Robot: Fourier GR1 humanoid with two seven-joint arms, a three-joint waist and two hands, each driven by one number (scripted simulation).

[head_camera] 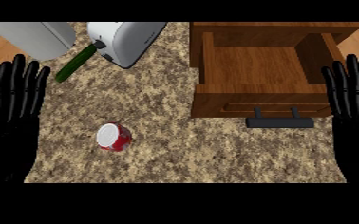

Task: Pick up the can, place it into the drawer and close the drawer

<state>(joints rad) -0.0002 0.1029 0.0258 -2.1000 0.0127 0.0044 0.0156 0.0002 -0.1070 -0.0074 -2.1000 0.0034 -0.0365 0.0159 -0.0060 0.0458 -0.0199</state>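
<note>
Readable text: none anywhere.
Can (115, 137), left of the drawer (252, 66): red and white skin, lettering cannot be told.
Toaster (132, 39), left of the drawer: no legible mark.

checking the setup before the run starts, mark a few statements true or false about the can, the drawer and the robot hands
1. The drawer is pulled open. True.
2. The can sits inside the drawer. False: it is on the counter, left of the drawer and nearer the robot.
3. The left robot hand is curled round the can. False: it is open at the view's left edge, apart from the can.
4. The right robot hand is open at the view's right edge. True.
5. A green cucumber lies next to the white toaster. True.
</note>
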